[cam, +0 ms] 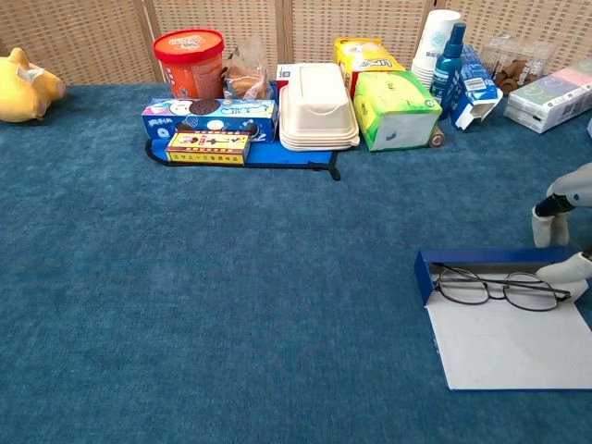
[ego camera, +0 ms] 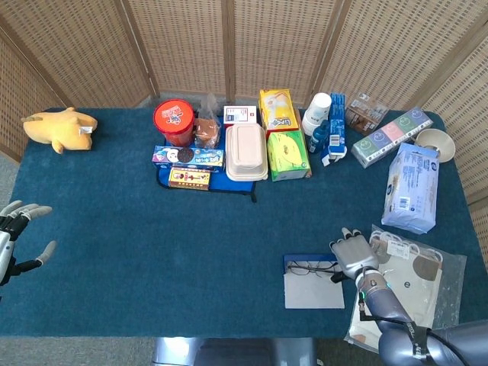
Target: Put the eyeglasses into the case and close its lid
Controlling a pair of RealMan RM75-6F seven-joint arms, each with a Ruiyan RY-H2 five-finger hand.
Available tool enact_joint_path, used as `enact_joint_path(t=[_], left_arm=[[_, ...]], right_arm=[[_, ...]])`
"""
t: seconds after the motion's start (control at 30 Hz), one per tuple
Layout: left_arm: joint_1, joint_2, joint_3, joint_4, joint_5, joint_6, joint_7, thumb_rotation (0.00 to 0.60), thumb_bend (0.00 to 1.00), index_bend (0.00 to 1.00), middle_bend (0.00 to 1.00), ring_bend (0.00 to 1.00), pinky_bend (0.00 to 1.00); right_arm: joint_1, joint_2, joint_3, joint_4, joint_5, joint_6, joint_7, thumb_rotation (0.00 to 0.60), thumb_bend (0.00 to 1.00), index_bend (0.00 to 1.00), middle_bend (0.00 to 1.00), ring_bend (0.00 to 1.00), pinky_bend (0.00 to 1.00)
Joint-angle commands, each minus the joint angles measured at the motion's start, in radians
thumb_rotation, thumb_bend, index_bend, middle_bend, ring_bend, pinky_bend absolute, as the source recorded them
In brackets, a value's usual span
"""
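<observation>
Eyeglasses (cam: 500,288) lie in case (cam: 481,260), right hand (ego camera: 352,254) fingers (cam: 566,267) touching.

The table (ego camera: 152,252) is covered in blue cloth. At its five o'clock lies the open case (ego camera: 313,280), its grey lid flat toward six, with the eyeglasses (ego camera: 311,267) in the blue tray. The right hand (ego camera: 352,253) rests at the case's three o'clock edge, fingers pointing to twelve, touching the glasses' end. At nine o'clock the left hand (ego camera: 17,236) hangs off the table edge, fingers spread, holding nothing. Boxes (ego camera: 268,136) cluster at twelve; a yellow toy (ego camera: 59,127) sits at ten.
</observation>
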Motion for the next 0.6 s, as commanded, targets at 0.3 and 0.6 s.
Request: enact_joint_path(t=[0.3,0.6], left_arm=[[0.007,0.019,-0.011,-0.012,-0.002,0.027,0.007,0.6,0.31,0.23,0.28,0.19,0.07],[0.009,0.026,-0.007,-0.017,-0.002,0.026,0.004,0.6,0.31,0.23,0.28,0.19,0.07]], right_arm=[[0.001,0.007,0.038,0.014,-0.043,-0.018,0.015,0.226,0.28,0.28,0.3,0.05,0.15],[0.01,-0.023,0.039,0.05,-0.005,-0.062,0.012,0.226,0.28,0.28,0.31,0.05,0.15]])
